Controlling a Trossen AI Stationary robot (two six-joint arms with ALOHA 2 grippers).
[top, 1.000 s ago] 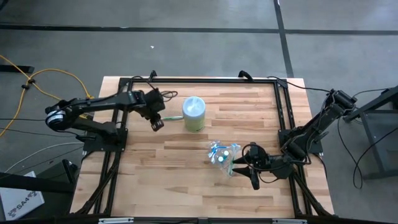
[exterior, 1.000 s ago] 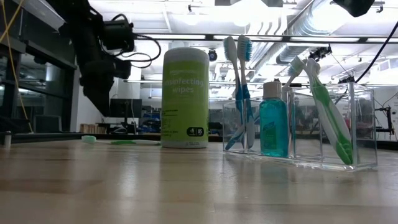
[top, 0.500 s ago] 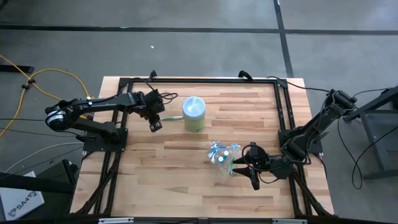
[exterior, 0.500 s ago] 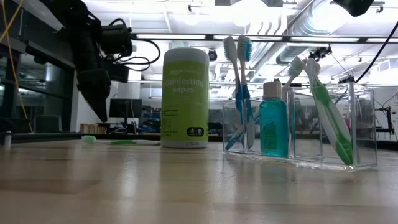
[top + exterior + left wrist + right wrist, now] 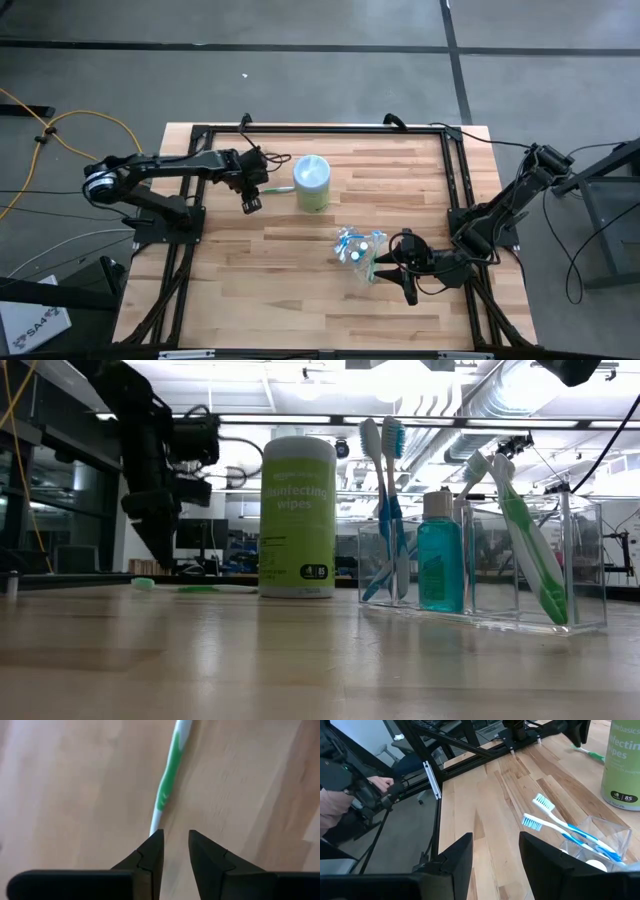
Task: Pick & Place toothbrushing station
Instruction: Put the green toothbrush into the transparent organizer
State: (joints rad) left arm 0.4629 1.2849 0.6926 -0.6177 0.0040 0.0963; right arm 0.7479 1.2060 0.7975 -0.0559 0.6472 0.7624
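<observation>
A green-white toothbrush [image 5: 167, 785] lies flat on the wooden table [image 5: 300, 290], left of a green wipes canister [image 5: 312, 182]. My left gripper [image 5: 175, 842] hovers over the brush's near end, pointing steeply down. It is open by a narrow gap, with nothing between the fingers. It also shows in the low view, left gripper [image 5: 163, 555]. The clear plastic container [image 5: 480, 570] stands on the table. It holds blue-white toothbrushes [image 5: 385, 510], a teal bottle [image 5: 440, 560] and a green-white brush [image 5: 525, 540]. My right gripper [image 5: 495, 855] waits open beside the container [image 5: 358, 250].
A black metal frame [image 5: 320, 128] runs around the table's edges. Beyond the table's edge, a person's hand [image 5: 370, 790] holds a device. Bare wood lies between the canister and the container, and along the table's near side.
My left gripper has sunk toward the table, over the lying toothbrush, and has rolled a little about its own axis. The toothbrush, the canister and the container have stayed where they were.
</observation>
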